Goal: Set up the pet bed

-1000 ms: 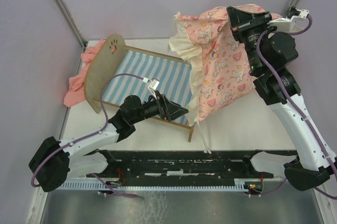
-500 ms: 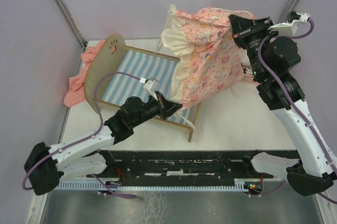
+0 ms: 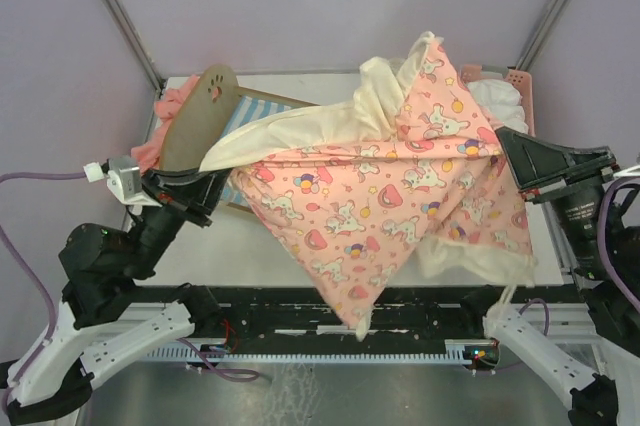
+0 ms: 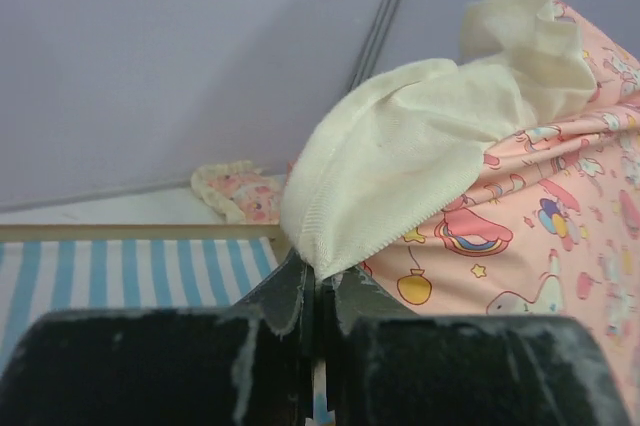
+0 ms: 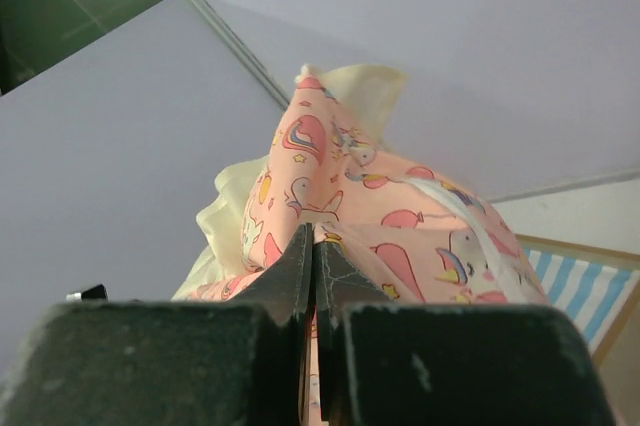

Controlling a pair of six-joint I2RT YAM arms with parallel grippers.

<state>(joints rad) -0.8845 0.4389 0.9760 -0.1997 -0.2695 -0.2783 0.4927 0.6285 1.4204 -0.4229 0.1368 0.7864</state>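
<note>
Now both arms are drawn apart, where a second ago only the right one held the cloth high at the far right. The left claw (image 4: 315, 291) is closed on the cream hem of the printed blanket (image 3: 370, 206), and the right claw (image 5: 312, 241) is pinched tight on a pink corner. Between them the blanket is pulled wide and hangs in the air, its lowest point over the near edge of the surface (image 3: 200, 251). Behind it the pet bed (image 3: 195, 126) stands at the far left, mostly hidden; only its headboard and a strip of stripes show. I judge the blanket is ready to be lowered onto the bed. Farther back sits the pink basket (image 3: 505, 76).
</note>
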